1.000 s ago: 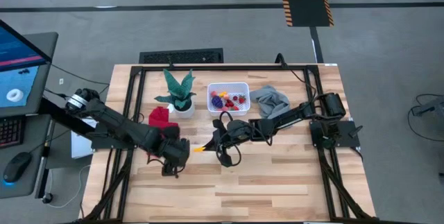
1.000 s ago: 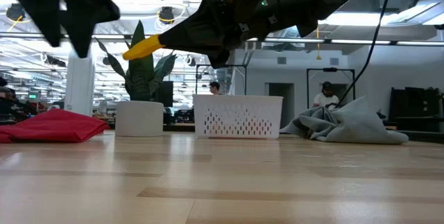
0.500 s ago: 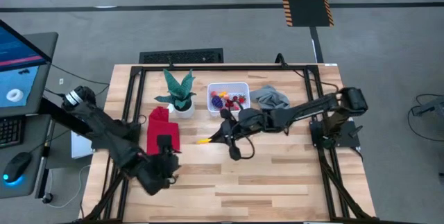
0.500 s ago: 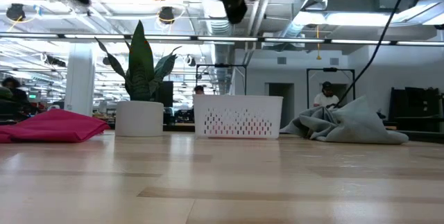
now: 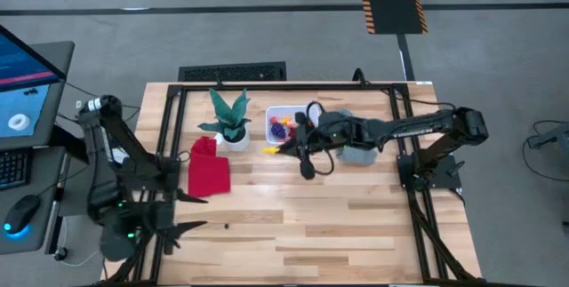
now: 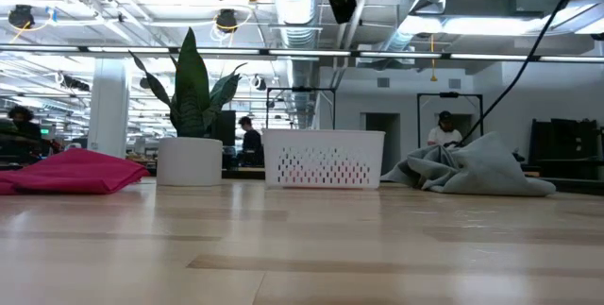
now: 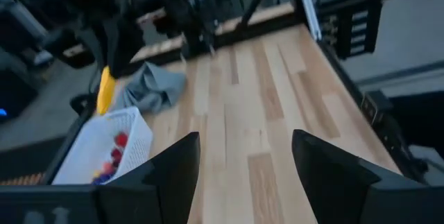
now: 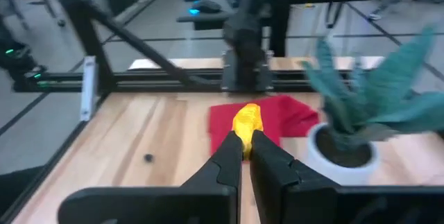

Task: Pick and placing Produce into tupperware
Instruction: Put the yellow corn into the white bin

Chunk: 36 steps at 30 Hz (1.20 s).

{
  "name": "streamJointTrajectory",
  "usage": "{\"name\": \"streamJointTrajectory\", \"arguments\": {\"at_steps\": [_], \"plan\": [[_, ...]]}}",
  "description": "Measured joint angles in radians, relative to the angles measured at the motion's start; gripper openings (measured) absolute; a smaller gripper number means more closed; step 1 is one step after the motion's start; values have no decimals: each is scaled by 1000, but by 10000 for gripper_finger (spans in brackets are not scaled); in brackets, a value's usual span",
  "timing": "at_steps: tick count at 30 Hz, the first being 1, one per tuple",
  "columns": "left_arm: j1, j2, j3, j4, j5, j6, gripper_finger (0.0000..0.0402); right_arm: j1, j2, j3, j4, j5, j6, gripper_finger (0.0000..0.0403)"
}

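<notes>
The wooden bench carries, across its upper part in the high view, a potted plant, red cloth, white tupperware and grey cloth.

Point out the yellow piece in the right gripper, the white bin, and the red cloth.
yellow piece [image 8: 247,121], right wrist view, its upper half above the fingertips.
white bin [image 6: 324,158], low view, front wall.
red cloth [image 5: 208,173], high view, its middle.

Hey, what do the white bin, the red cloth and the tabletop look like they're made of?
The white bin looks like molded plastic, matte, with rows of small perforations in its wall. The red cloth seems a soft woven fabric: it lies folded and slumps in the low view. The tabletop looks like pale wood planks with a smooth, lightly sealed finish, grain and board seams showing.
</notes>
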Motion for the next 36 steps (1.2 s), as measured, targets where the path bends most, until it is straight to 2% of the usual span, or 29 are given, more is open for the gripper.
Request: {"name": "streamJointTrajectory", "arguments": {"at_steps": [4, 9, 21, 26, 30, 36], "plan": [[-93, -13, 0, -2, -116, -2, 221, -61, -30, 0, -40, 0, -1, 43], [-148, -13, 0, 1, -165, 7, 221, -160, -67, 0, -84, -3, 0, 43], [-160, -13, 0, -8, -126, -22, 221, -401, -66, -1, -344, -83, 134, 43], [-159, -13, 0, -8, -122, -25, 221, -417, -49, -3, -443, -85, 174, 43], [-157, -13, 0, -7, -121, -35, 221, -417, -12, 2, -441, -136, 220, 43], [-151, -11, 0, -6, -110, -50, 221, -441, 84, 0, -452, -139, 265, 43]]}}
